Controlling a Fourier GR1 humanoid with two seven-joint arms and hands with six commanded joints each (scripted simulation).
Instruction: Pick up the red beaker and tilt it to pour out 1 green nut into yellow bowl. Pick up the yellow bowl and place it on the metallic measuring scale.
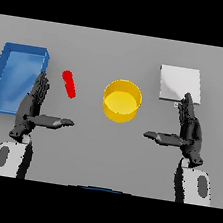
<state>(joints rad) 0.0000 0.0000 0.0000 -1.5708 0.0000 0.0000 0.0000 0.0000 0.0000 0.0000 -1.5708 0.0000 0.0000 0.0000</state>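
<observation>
A narrow red beaker [69,84] stands upright on the grey table, left of centre. The yellow bowl [121,101] stands in the middle, and I see nothing inside it. A flat metallic measuring scale [180,84] sits at the back right. My left hand [32,104] is open just left of and nearer than the beaker, thumb pointing inward, holding nothing. My right hand [189,128] is open in front of the scale, its fingertips overlapping the scale's near edge, thumb pointing toward the bowl. No green nut shows.
A blue tray [2,74] stands at the far left, right behind my left hand. Bare table lies between the two hands in front of the bowl.
</observation>
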